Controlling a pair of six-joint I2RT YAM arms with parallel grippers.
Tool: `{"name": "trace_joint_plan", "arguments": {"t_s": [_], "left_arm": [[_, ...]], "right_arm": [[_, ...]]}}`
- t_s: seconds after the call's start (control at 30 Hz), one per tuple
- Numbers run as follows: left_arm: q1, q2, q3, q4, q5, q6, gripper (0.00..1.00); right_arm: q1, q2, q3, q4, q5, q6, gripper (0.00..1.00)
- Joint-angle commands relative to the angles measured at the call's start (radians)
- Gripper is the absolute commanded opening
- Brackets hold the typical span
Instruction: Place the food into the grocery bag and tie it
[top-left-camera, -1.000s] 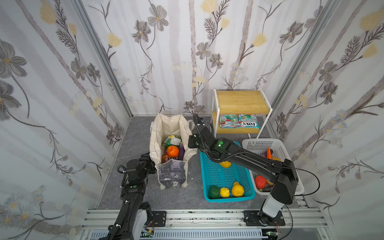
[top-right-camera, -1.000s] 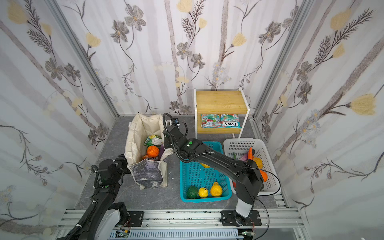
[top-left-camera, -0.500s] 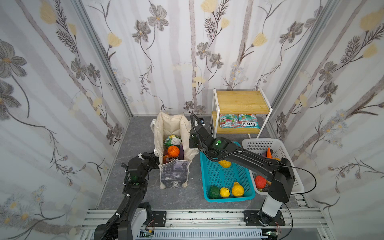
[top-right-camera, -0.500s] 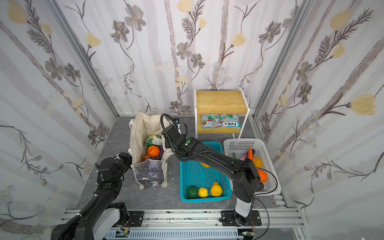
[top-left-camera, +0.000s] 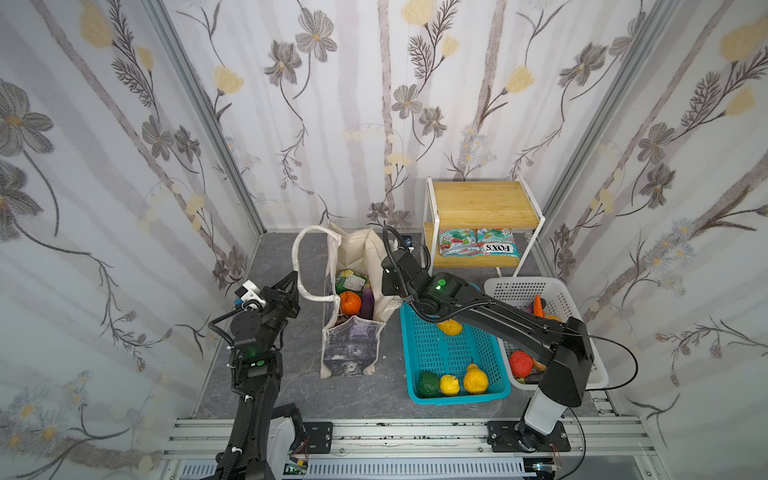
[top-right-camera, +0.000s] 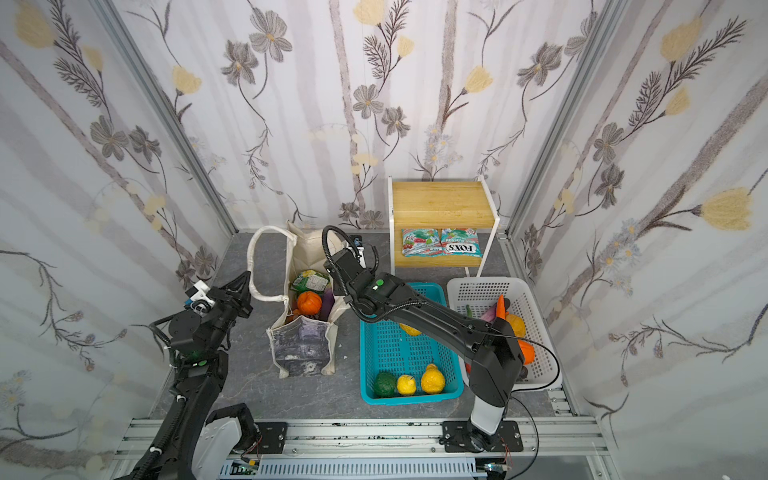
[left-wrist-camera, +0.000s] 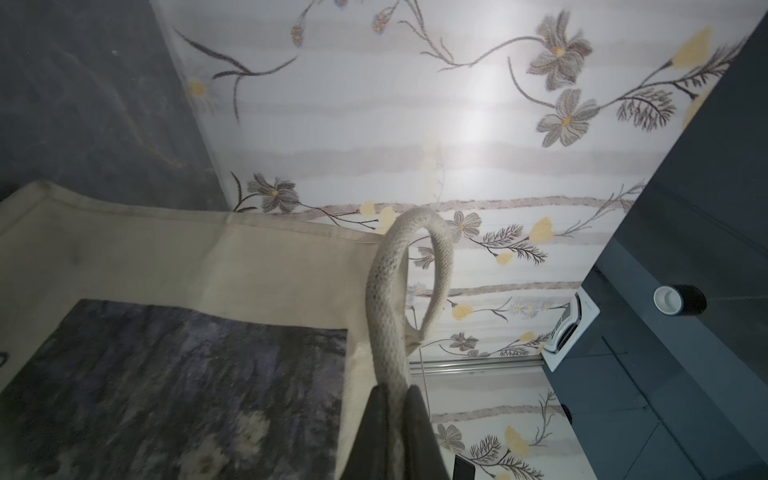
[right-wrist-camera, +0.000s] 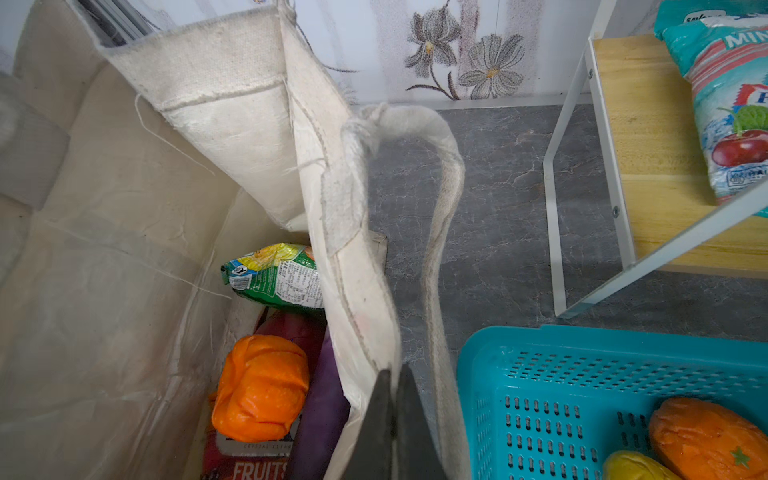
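The left gripper (left-wrist-camera: 395, 390) is closed tight on the cream handle (left-wrist-camera: 384, 291) of the grocery bag (top-left-camera: 353, 353), the webbing pinched between its dark fingers. The right gripper (right-wrist-camera: 394, 374) is likewise clamped shut, on the bag's canvas rim (right-wrist-camera: 353, 270) at the side facing the teal basket (top-left-camera: 409, 365).

The bag stands open on the grey floor between the two arms. Inside it lie an orange toy fruit (right-wrist-camera: 259, 386), a purple toy vegetable (right-wrist-camera: 320, 407) and a green snack packet (right-wrist-camera: 276, 274). The right arm (top-left-camera: 498, 320) reaches across the teal basket and covers part of a yellow fruit (top-left-camera: 450, 328) in it. Just beyond it is the white basket (top-left-camera: 523, 286), and behind both stands a wooden shelf (top-left-camera: 478, 203) with two snack packets (top-left-camera: 478, 247) on its lower board.

A second ago the left gripper stood open beside the bag's lower flank and the bag's mouth gaped wider. Now the handle is drawn out leftward into a loop (top-left-camera: 297, 249) and the mouth is narrower. The right gripper has kept its hold.

In both top views the right gripper's fingers are hidden under its own wrist, and only the right wrist view shows them on the rim. That view also shows a red packet (right-wrist-camera: 249, 461) under the orange fruit.
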Motion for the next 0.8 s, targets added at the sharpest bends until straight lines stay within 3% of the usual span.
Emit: {"name": "trace_joint_plan", "arguments": {"t_s": [0.0,0.1,0.27,0.43,0.53,0.67,0.77], "left_arm": [[0.006,0.009,0.055,0.047,0.075,0.136,0.00],[0.009,0.013,0.089,0.039,0.105,0.206,0.00],[0.030,0.016,0.153,-0.039,0.119,0.274,0.00],[0.037,0.018,0.292,-0.289,0.086,0.450,0.00],[0.037,0.016,0.374,-0.463,0.029,0.569,0.00],[0.040,0.016,0.396,-0.502,0.002,0.600,0.00],[0.049,0.015,0.394,-0.505,-0.017,0.603,0.00]], "right_arm": [[-0.001,-0.029,0.007,0.026,0.010,-0.010,0.17],[-0.006,-0.062,-0.009,0.062,-0.030,-0.022,0.54],[-0.007,-0.174,-0.104,0.145,-0.019,0.021,0.99],[-0.034,-0.360,-0.294,0.241,-0.011,0.126,0.99],[-0.089,-0.467,-0.450,0.289,-0.064,0.226,0.94],[-0.168,-0.526,-0.609,0.358,-0.194,0.278,0.82],[-0.170,-0.518,-0.674,0.402,-0.297,0.311,0.77]]}}
